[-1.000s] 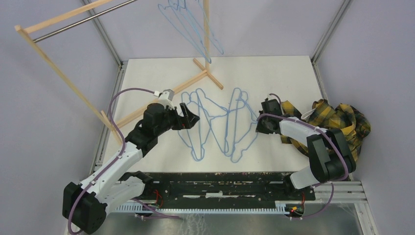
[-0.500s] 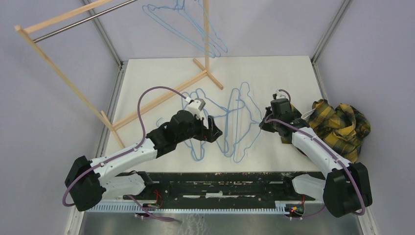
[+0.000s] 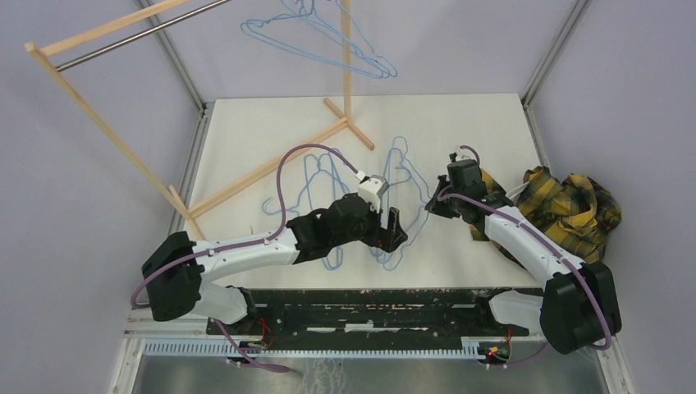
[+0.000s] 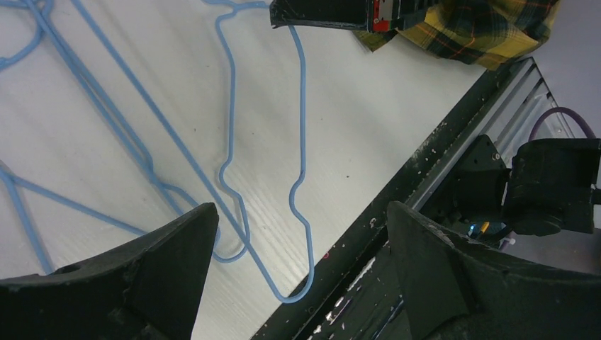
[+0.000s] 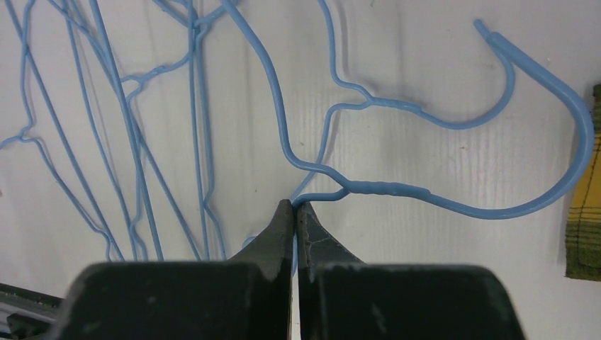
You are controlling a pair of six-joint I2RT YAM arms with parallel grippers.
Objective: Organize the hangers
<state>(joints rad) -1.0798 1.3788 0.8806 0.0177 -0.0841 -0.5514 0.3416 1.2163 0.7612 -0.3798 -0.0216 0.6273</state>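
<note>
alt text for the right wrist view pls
The right gripper is pinched shut on a blue hanger just below its hook, on a white table. More hangers lie tangled to the left; yellow plaid cloth shows at the right edge.

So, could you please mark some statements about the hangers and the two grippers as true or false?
1. The right gripper is shut on a hanger. True.
2. The left gripper grips a hanger. False: it is open over the lying hangers, holding nothing.
3. Every hanger lies on the table. False: other hangers hang on the rack.
4. A yellow plaid cloth lies at the right edge of the table. True.
</note>
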